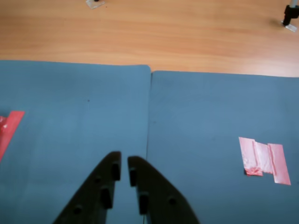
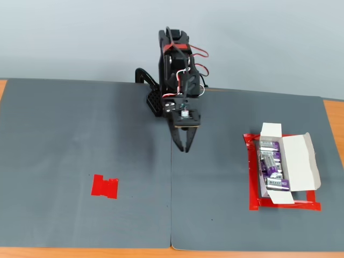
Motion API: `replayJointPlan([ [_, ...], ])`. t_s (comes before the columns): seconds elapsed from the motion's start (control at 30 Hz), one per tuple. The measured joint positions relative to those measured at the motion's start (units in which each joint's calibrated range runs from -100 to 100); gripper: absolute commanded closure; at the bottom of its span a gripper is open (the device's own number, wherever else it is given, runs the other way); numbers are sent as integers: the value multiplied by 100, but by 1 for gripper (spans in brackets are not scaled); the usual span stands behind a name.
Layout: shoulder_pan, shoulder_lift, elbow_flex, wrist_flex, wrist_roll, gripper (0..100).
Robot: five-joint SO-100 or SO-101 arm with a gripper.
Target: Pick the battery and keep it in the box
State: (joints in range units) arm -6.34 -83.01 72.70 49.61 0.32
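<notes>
A wooden tabletop [image 2: 334,115] carried two dark grey-blue foam mats laid side by side, their seam [image 2: 171,193] running from the far edge toward the near edge at mid-width. A plain pale grey wall [image 2: 80,37] stood behind the far edge.

In the fixed view, going left to right, a small flat red tape patch [image 2: 105,186] lay on the left mat, toward the near edge. At the seam, near the far edge, stood the black arm with red and white wires [image 2: 174,70], leaning forward over the mats. Its black two-finger pincer [image 2: 185,149] pointed down over the seam, its fingers drawn almost together with only a slim gap and nothing between them; the wrist view showed the same, the pincer [image 1: 124,164] empty above bare mat.

On the right mat, toward the right edge, a red tape rectangle [image 2: 252,177] outlined the small white cardboard box [image 2: 301,161], whose flaps were folded out. Inside it lay the purple and silver-white block batteries [image 2: 273,165], several packed in a row, well apart from the pincer.

In the wrist view, the red patch [image 1: 264,159] showed on the right and a strip of red tape [image 1: 8,128] at the left edge, with bare wood [image 1: 163,32] beyond the mats.
</notes>
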Motion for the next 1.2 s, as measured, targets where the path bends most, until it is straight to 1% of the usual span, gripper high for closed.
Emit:
replayJointPlan([
  [0.27, 538, -1240, 1185, 0, -5, 98],
  [0.37, 494, -1597, 1473, 0, -5, 98],
  [0.5, 287, -1589, 1832, 0, 5, 98],
  [0.63, 295, -1623, 2164, 78, 5, 98],
  [0.73, 295, -1640, 2362, 416, 5, 98],
  [0.87, 273, -1631, 2452, 1119, 5, 98],
  [1.1, 273, -1648, 2452, 1466, 5, 98],
  [1.2, 265, -1665, 2443, 1925, 5, 98],
])
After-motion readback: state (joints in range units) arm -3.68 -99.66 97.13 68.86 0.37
